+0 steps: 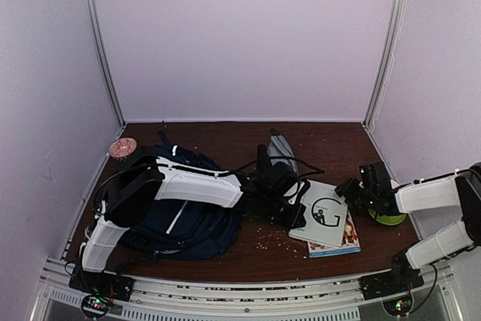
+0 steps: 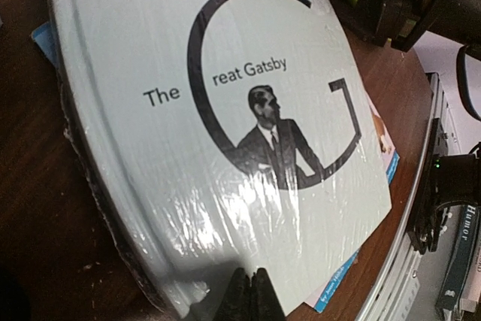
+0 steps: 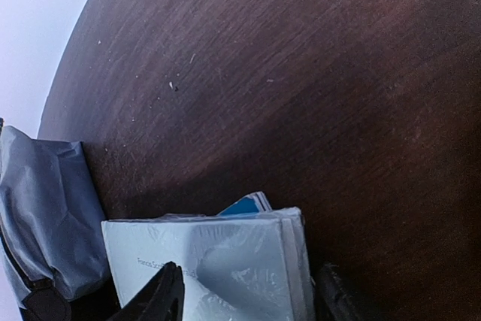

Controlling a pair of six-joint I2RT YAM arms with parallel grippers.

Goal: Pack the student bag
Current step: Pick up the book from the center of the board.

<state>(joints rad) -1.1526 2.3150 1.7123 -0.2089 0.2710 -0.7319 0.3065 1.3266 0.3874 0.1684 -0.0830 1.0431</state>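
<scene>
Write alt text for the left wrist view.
A white, plastic-wrapped copy of The Great Gatsby lies on a dark wooden table, atop a blue-edged book. The left gripper, jaws shut, sits at the cover's bottom edge.

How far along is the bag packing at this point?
Done: nothing visibly packed in the large navy-blue fabric backpack. In hand: right gripper straddles a corner of the white Great Gatsby book; left gripper, shut, at its other side. Left: both that and the blue-edged book beneath.
</scene>
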